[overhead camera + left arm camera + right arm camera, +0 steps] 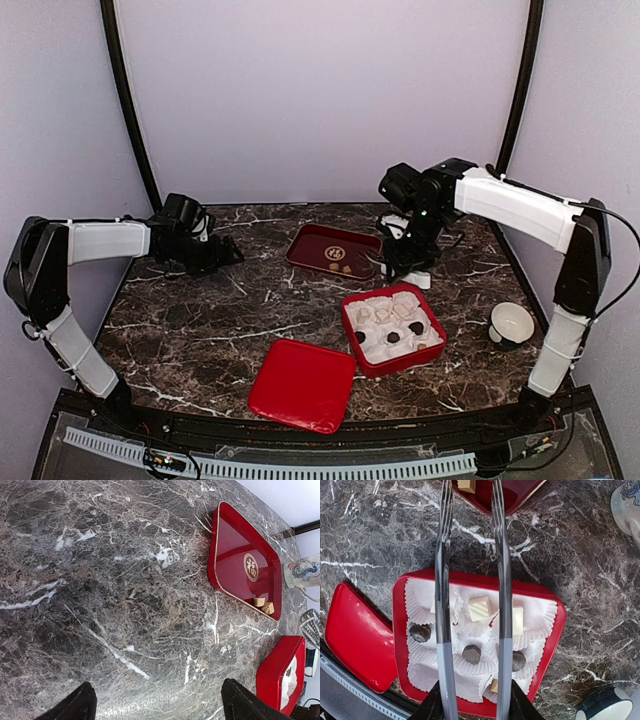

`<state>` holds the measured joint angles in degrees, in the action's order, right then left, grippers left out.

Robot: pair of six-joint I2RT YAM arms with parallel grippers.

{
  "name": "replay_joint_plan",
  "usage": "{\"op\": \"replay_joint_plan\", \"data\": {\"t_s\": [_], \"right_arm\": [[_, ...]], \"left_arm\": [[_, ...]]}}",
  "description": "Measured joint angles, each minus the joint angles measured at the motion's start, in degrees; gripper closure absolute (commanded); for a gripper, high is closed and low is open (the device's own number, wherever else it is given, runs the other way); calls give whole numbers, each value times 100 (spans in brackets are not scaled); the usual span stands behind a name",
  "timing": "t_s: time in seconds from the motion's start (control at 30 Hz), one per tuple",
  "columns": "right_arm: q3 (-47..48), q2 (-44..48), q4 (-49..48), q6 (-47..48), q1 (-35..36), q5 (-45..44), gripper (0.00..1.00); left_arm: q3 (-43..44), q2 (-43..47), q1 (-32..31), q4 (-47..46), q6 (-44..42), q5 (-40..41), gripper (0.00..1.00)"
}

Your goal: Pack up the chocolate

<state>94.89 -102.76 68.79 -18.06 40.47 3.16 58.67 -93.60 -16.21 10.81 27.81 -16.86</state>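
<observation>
Chocolate (479,608) in cream, dark and tan sits in white paper cups (420,605) inside the red box (399,630). Two tan pieces (259,601) lie against the box-side edge of the dark red tray (235,545) just beyond. Your right gripper (469,486) hangs over the stretch between box and tray, its long metal fingers (442,555) narrowly apart along all that shows. Your left gripper (160,707) hovers over the marble table (125,605), well apart from the work, jaws wide and empty.

The likely trouble is the slim fingers. A small lump pinched off-centre could twist out and drop on the marble between tray and box. Coming down, they could also snag a crinkled cup and drag it, or tip a seated piece. The patterned mug (302,572) stands just beside the tray, near enough for a swinging wrist to knock.

The right fingertips are cut off at the wrist view's top edge, so you cannot tell whether they hold anything. The fingers also cover strips of the box, so the number of free cups is unclear. The left wrist view shows only a sliver of the box. The red lid (303,385) lies beside it.
</observation>
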Motion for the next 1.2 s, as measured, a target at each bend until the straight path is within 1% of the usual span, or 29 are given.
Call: {"op": "replay_joint_plan", "data": {"t_s": [0.2, 0.4, 1.0, 1.2], "right_arm": [[494, -599, -199, 195, -317, 170, 65], [754, -957, -267, 291, -345, 372, 65], [861, -1423, -326, 407, -345, 623, 65], [929, -1523, -321, 407, -345, 623, 66]], "left_arm": [[28, 0, 0, 7, 0, 109, 11], [98, -9, 0, 48, 0, 155, 11], [286, -184, 24, 87, -24, 251, 11], [317, -197, 24, 92, -61, 254, 11]]}}
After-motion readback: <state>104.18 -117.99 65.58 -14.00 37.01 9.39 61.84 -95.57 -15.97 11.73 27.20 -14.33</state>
